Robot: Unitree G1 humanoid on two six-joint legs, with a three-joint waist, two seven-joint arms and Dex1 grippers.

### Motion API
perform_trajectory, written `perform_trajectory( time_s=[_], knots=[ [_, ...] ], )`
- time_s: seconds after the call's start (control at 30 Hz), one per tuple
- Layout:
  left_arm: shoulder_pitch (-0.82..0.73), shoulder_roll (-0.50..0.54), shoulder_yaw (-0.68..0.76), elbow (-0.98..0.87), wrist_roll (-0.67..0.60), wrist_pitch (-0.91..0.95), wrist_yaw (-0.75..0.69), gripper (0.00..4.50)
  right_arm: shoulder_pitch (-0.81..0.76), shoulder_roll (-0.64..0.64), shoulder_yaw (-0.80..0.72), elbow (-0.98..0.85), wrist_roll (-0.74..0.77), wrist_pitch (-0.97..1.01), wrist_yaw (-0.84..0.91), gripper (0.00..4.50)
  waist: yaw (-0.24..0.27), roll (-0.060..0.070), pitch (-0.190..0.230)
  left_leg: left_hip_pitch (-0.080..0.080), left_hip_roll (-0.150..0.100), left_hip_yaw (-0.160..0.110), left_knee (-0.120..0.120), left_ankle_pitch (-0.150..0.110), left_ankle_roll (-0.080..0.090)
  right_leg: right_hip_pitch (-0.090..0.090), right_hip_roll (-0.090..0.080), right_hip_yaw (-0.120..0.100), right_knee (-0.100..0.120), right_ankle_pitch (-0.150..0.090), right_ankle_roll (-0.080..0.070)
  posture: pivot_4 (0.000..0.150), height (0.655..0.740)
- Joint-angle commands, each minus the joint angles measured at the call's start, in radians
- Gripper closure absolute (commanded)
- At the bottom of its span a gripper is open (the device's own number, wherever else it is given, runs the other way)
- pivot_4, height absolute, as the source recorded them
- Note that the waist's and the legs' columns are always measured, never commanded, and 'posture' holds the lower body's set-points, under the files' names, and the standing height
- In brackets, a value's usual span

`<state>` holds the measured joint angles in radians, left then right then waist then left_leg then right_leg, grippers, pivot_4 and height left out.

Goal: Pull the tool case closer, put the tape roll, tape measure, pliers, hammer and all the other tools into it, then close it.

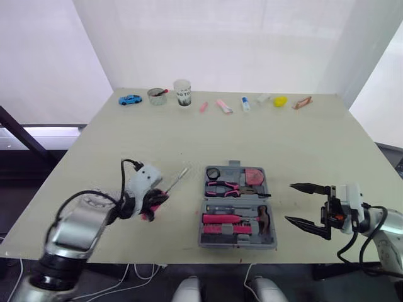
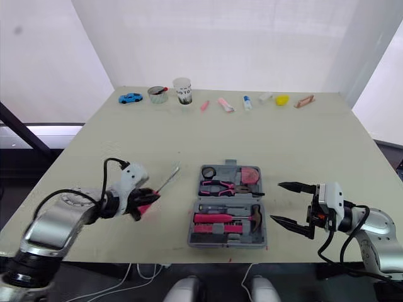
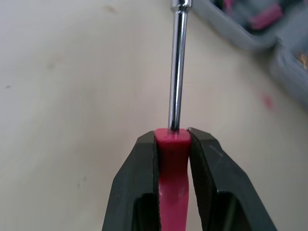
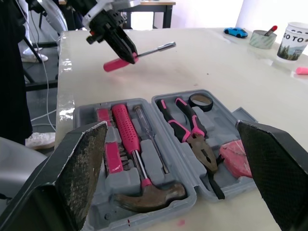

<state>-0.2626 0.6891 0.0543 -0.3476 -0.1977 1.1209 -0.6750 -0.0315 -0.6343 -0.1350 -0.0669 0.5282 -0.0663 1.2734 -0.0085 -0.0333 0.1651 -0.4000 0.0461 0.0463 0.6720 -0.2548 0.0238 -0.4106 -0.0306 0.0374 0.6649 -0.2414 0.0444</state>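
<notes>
One left claw (image 1: 152, 202) is seen at the near edge, pinched on the pink handle of one driver (image 1: 177, 178), whose chrome shaft is pointed toward 1 o'clock. One grey tool case (image 1: 237, 243) is laid open at 3 o'clock of it, near the front edge of the worktop (image 1: 302, 145). Inside the case are counted one black tape roll (image 1: 213, 172), one pink tape measure (image 1: 254, 177), one pair of pink-handled pliers (image 1: 225, 187), one slim screwdriver (image 1: 220, 208) and one hammer (image 1: 264, 218) with a pink grip. One right claw (image 1: 290, 202) is held at 3 o'clock of the case, apart from it, with its fingers spread wide.
</notes>
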Motion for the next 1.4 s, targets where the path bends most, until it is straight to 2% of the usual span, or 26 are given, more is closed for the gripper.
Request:
perform_trajectory(
  time_s=[0.03,0.23,0.37,0.7,0.77,0.8,0.97,1.0,1.4],
  knots=[
    [-0.056,-0.077,0.098,-0.045,-0.002,0.202,0.124,4.1,0.001,-0.006,-0.033,-0.016,0.019,-0.015,-0.003,0.0,-0.004,0.0,0.0,0.0,0.0,-0.001,0.0,0.0,0.0,0.0,0.0,0.0,0.0,0.0,0.0,0.15,0.74],
    [-0.159,-0.184,0.134,-0.055,0.001,0.477,0.249,4.1,-0.003,-0.014,-0.041,-0.009,0.025,-0.012,-0.002,0.0,-0.004,0.0,0.0,0.001,0.0,-0.002,0.0,0.0,0.0,0.0,0.0,0.001,0.001,0.0,0.0,0.15,0.74],
    [-0.184,-0.232,0.16,-0.016,-0.005,0.494,0.315,4.1,-0.006,-0.026,-0.044,-0.005,0.021,-0.009,-0.003,0.0,-0.003,0.0,0.0,0.001,-0.001,-0.003,0.0,0.0,0.0,0.0,-0.001,0.001,0.0,0.0,0.0,0.15,0.74],
    [-0.215,-0.252,0.122,0.049,-0.026,0.488,0.359,4.1,-0.004,-0.03,-0.041,-0.014,0.017,-0.007,-0.011,0.0,-0.004,0.0,0.0,0.001,-0.001,-0.003,-0.001,0.0,0.0,0.0,-0.001,0.001,0.0,0.0,0.0,0.15,0.74],
    [-0.225,-0.261,0.126,0.065,-0.024,0.475,0.369,3.07,-0.002,-0.029,-0.038,-0.02,0.018,-0.004,-0.015,0.0,-0.003,0.0,0.0,0.001,-0.001,-0.003,-0.001,0.0,0.0,0.0,-0.001,0.001,0.0,0.0,0.0,0.15,0.74],
    [-0.226,-0.264,0.126,0.074,-0.023,0.466,0.373,2.74,-0.002,-0.029,-0.037,-0.022,0.018,-0.003,-0.016,0.0,-0.003,0.0,0.0,0.001,-0.001,-0.003,-0.001,0.0,0.0,0.0,-0.001,0.001,0.0,0.0,0.0,0.15,0.74],
    [-0.205,-0.266,0.112,0.093,-0.02,0.42,0.389,0.15,-0.008,-0.029,-0.036,-0.02,0.017,-0.003,-0.019,0.0,-0.004,0.0,0.0,0.001,-0.002,-0.003,-0.001,0.0,0.0,0.0,-0.001,0.002,0.0,0.0,0.0,0.15,0.74],
    [-0.198,-0.268,0.112,0.093,-0.02,0.413,0.392,0.02,-0.008,-0.029,-0.036,-0.02,0.017,-0.003,-0.019,0.0,-0.004,0.0,0.0,0.001,-0.002,-0.003,-0.001,0.0,0.0,0.0,-0.002,0.002,0.0,0.0,0.0,0.15,0.74],
    [-0.009,-0.344,0.091,-0.022,-0.011,0.148,0.452,0.02,0.012,-0.03,-0.04,-0.035,0.019,-0.001,-0.024,0.0,-0.003,0.0,0.0,0.001,-0.002,-0.002,-0.001,0.0,0.0,0.0,-0.003,0.003,0.0,0.0,0.0,0.15,0.74]
  ],
)
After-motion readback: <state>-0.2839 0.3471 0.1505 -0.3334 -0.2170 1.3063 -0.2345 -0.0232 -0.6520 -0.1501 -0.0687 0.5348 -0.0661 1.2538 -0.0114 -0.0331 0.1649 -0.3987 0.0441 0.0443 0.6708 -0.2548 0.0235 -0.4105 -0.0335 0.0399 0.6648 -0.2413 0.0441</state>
